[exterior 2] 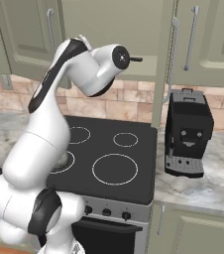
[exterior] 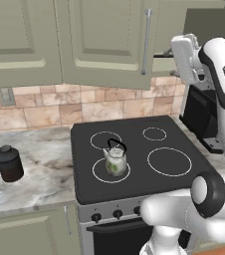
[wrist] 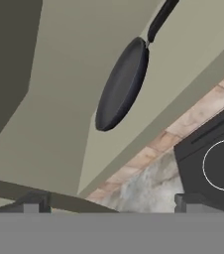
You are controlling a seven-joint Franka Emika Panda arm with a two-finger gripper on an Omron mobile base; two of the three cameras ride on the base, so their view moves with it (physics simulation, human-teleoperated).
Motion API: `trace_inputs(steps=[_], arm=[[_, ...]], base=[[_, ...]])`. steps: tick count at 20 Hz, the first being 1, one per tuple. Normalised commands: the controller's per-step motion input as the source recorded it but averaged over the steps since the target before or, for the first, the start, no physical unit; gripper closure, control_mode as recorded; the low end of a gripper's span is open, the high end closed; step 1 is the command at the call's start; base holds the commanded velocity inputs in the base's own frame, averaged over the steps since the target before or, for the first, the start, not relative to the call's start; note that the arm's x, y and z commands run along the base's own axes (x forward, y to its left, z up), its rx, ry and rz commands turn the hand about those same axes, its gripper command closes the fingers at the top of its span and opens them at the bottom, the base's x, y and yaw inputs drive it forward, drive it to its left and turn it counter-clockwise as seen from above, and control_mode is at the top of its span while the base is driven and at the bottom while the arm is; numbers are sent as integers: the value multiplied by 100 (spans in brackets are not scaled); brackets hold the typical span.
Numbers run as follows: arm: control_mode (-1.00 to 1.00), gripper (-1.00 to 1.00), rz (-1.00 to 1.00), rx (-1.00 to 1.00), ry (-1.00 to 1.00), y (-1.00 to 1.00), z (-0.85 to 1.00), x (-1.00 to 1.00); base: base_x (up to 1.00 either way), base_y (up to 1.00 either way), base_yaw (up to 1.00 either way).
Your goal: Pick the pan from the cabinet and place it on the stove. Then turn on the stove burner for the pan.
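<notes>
Through my hand camera, the dark pan point(wrist: 121, 87) lies on the cabinet point(wrist: 59, 99) shelf; my pincer point(wrist: 109, 202) is spread open, empty. A white and green kettle point(exterior: 115, 160) sits on the stove point(exterior: 139, 154).

A: The light is even and soft in every view, with no single lamp to trace it to. The white arm point(exterior 2: 49, 129) shades gently to grey on its underside.

B: Shadows are faint. The kettle point(exterior: 115, 160) drops only a slight dark patch on the stove point(exterior: 139, 159), and the glass shows no glare.

A: The coffee machine point(exterior 2: 187, 131) is black and grey, its detail visible.

B: In the hand view the cabinet point(wrist: 59, 99) darkens sharply at the upper left, and the pan point(wrist: 123, 85) carries a pale sheen along its rim.

A: Edges look slightly soft and jagged everywhere. Straight lines stay straight out to the borders.
</notes>
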Motion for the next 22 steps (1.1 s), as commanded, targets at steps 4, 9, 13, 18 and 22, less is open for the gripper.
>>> trace_inputs(steps=[4, 9, 13, 18, 22], arm=[[-100, -100, 0, 3, 3, 2, 0, 41], [-100, -100, 0, 4, 3, 18, 0, 33], [-100, -100, 0, 3, 3, 31, 0, 25], [-100, -100, 1, 2, 3, 35, 0, 23], [-100, -100, 2, 0, 1, 37, 0, 12]], base=[[0, 0, 0], [0, 0, 0], [0, 0, 0], [0, 0, 0], [0, 0, 0]])
